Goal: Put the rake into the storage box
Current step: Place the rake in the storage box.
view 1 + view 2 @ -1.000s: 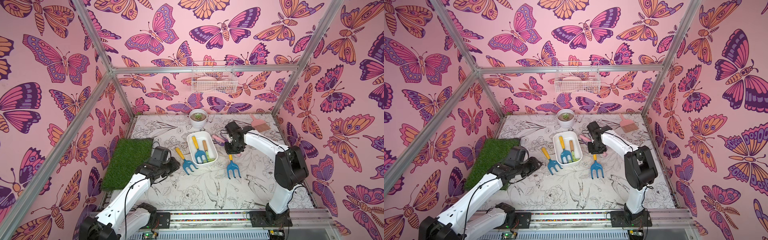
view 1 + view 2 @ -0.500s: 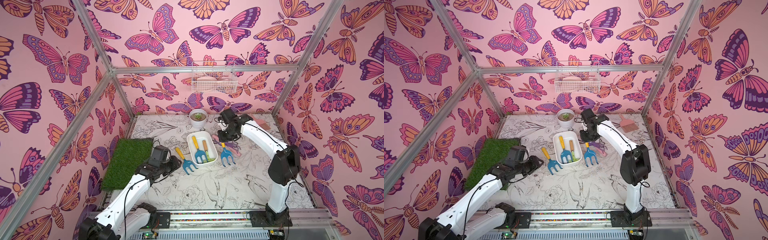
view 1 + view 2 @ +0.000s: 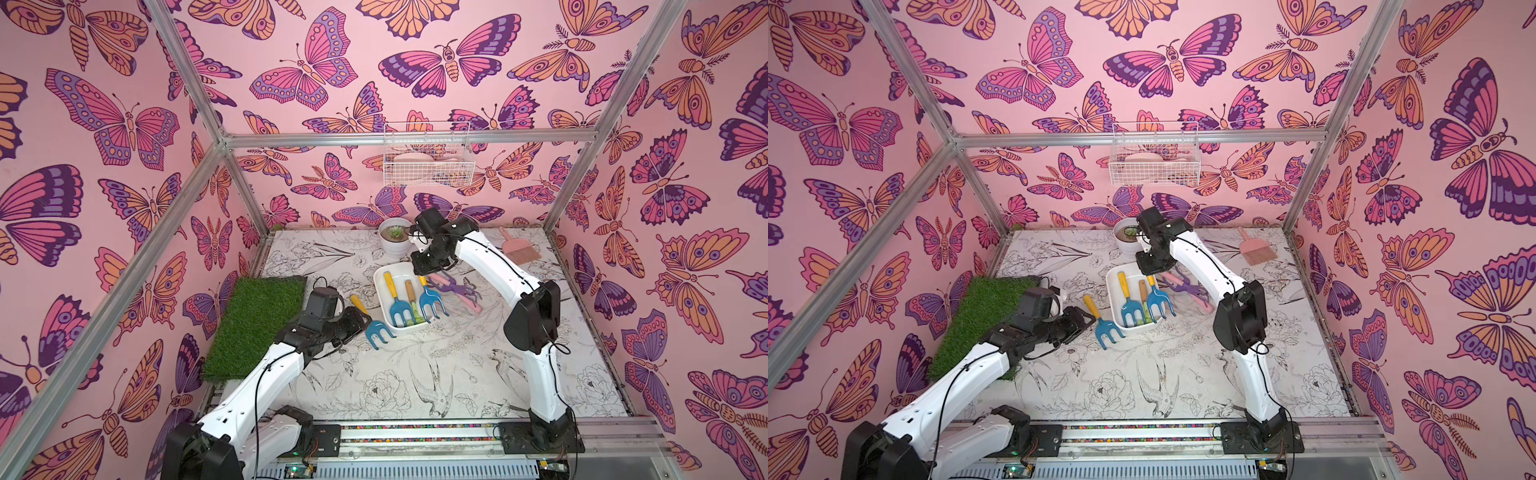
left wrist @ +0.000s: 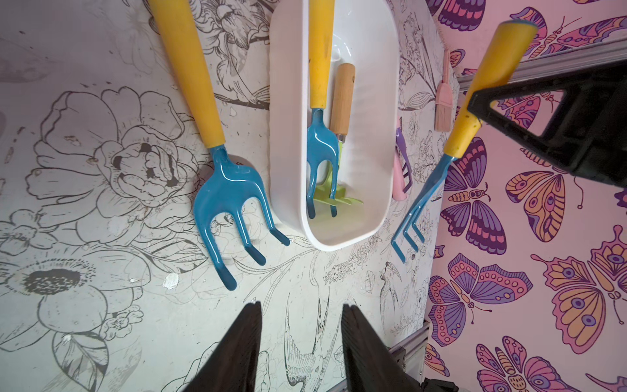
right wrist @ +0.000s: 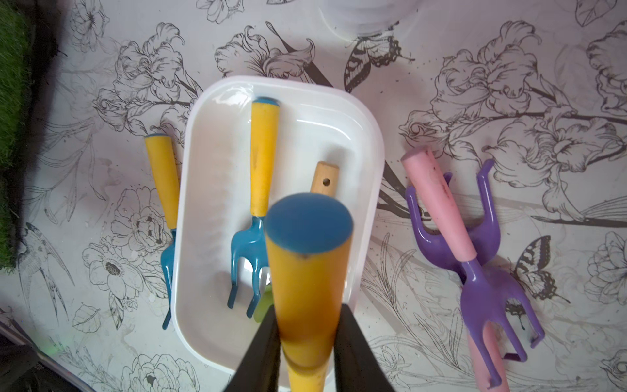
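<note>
Two black fingers [image 5: 266, 349] of the right gripper [image 5: 307, 314] were clamped on the yellow handle of the rake [image 3: 430, 296] — its blue tines hung by the right rim of the storage box [image 3: 379, 291], mid-frame in a top view. Fingers of the left gripper [image 4: 300, 309] stood apart, pointed at a blue fork [image 4: 234, 197] lying beside the box.

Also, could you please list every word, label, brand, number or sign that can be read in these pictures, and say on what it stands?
No readable text in any view.
The storage box, rake, plant pot and wire basket: plain, no label seen.
The table cover and walls: only drawn flowers, birds and butterflies.
The small board at the front rail: too small to read.
</note>
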